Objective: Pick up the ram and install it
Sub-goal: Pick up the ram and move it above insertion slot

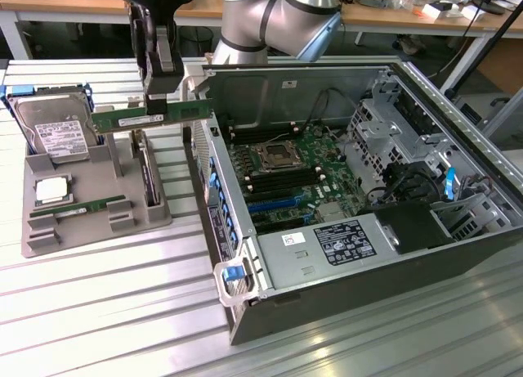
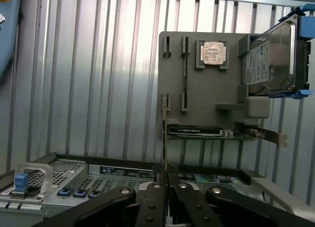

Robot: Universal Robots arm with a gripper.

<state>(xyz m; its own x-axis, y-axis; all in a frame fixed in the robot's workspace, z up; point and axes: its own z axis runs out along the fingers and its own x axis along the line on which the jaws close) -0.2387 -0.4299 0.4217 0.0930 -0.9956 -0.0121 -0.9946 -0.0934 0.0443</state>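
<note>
Our gripper [image 1: 156,109] is nearly closed and pinches the ram [image 1: 188,109] at about mid-length. We hold it level in the air above the grey holder's [image 1: 49,230] edge nearest the computer case [image 1: 392,267]. We judge it light, stiff and fragile, so it is best gripped on the bare board edges, not the chips.

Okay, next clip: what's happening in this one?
The robot arm's end effector is shut on a ram stick, holding it level in the air above the grey parts holder, right beside the open computer case. The stick is not yet in the motherboard. A second ram stick lies in the holder, along with a hard drive and a processor chip.
</note>
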